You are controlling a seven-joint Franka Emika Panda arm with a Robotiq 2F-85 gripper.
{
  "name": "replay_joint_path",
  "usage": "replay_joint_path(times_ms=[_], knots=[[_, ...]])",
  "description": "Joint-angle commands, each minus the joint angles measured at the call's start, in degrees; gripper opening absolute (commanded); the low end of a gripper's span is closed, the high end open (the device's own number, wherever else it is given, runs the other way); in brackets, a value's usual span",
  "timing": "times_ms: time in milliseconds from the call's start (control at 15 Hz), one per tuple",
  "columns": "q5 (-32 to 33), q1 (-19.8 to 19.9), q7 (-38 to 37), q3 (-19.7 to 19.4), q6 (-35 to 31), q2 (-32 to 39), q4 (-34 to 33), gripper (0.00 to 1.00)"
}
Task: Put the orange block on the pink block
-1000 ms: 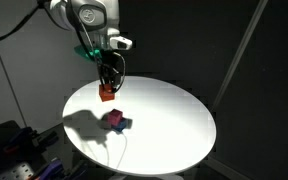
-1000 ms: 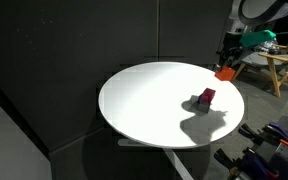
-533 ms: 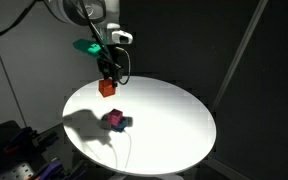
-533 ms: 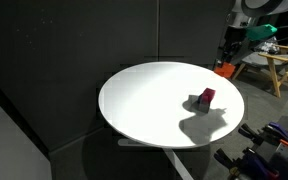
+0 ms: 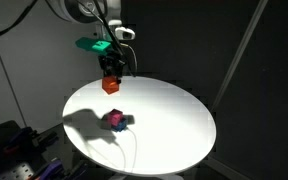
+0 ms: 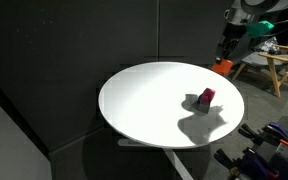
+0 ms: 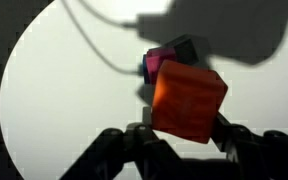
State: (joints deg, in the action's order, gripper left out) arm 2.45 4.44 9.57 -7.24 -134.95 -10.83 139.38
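My gripper [image 5: 111, 80] is shut on the orange block [image 5: 111, 85] and holds it high above the round white table [image 5: 174, 125]. The block also shows in an exterior view [image 6: 222, 67] and fills the wrist view [image 7: 187, 100] between the black fingers [image 7: 184, 128]. The pink block [image 5: 113, 120] rests below the gripper, on top of a dark blue block [image 5: 125, 123]. In the wrist view the pink block [image 7: 162, 62] peeks out behind the orange one. It shows in an exterior view [image 6: 206, 96] too.
A thin cable's shadow trails across the table near the blocks. Dark walls [image 6: 64, 60] surround the table. A wooden chair [image 6: 275, 65] and equipment [image 6: 274, 135] lie beyond the table edge. Tools [image 5: 14, 150] sit beside the table.
My gripper has risen with the orange block and shifted slightly along the table. The pink and dark blue blocks have not moved.
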Motion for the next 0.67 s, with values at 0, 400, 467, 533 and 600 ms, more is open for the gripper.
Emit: replay_joint_path(times_ms=[0, 400, 467, 533, 600], knots=[[-0.17, -0.13, 0.86, 0.46, -0.37, 1.68, -2.92, 0.32], [1.03, -0.36, -0.37, 1.53, -1.14, 5.73, -6.75, 0.32], [1.31, -0.31, -0.63, 1.67, -1.36, 6.65, -7.47, 0.32], [1.55, -0.25, -0.96, 1.77, -1.55, 7.58, -8.17, 0.32], [1.89, -0.17, -1.29, 1.83, -1.75, 8.63, -8.93, 0.32]])
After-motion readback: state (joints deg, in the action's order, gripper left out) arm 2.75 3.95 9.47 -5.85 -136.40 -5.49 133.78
